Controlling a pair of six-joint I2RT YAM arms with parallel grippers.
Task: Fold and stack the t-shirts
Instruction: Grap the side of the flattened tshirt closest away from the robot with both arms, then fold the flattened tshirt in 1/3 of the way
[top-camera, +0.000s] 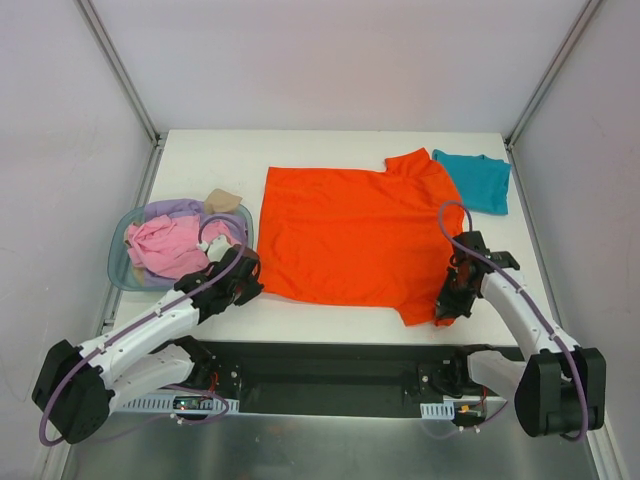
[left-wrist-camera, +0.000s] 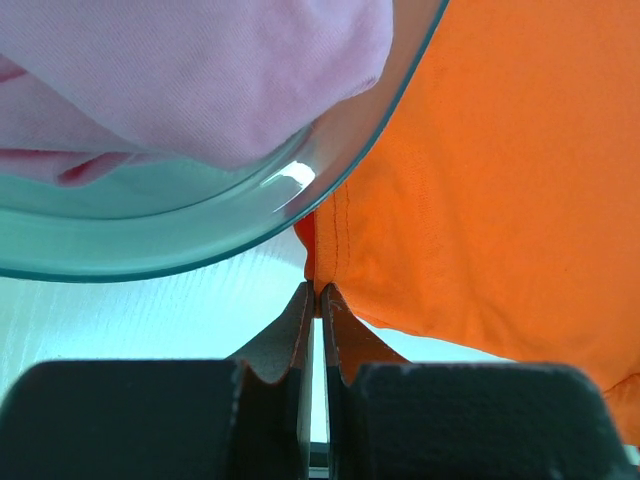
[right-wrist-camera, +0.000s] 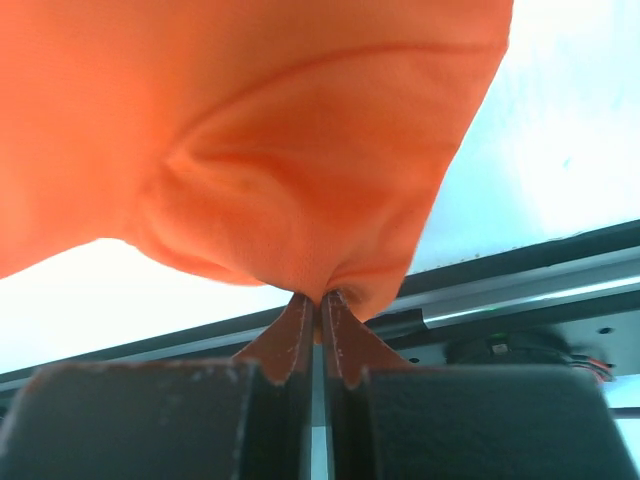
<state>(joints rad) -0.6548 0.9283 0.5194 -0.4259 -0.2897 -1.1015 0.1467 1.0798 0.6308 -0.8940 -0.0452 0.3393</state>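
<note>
A large orange-red t-shirt (top-camera: 350, 235) lies spread flat across the middle of the white table. My left gripper (top-camera: 250, 282) is shut on its hemmed near-left corner (left-wrist-camera: 328, 240), right beside the basket rim. At the near-right end, my right gripper (top-camera: 447, 308) is shut on a bunched sleeve of the same shirt (right-wrist-camera: 300, 190), which hangs in folds above the fingers (right-wrist-camera: 296, 325). A teal t-shirt (top-camera: 475, 180) lies folded at the back right. Pink (top-camera: 170, 245), lavender (top-camera: 175, 210) and tan (top-camera: 224, 199) shirts are heaped in the basket.
The translucent blue plastic basket (top-camera: 118, 265) stands at the table's left edge, its rim (left-wrist-camera: 300, 205) touching the orange shirt's corner. A black rail (right-wrist-camera: 520, 290) with the arm bases runs along the near edge. White walls close in the left, back and right sides.
</note>
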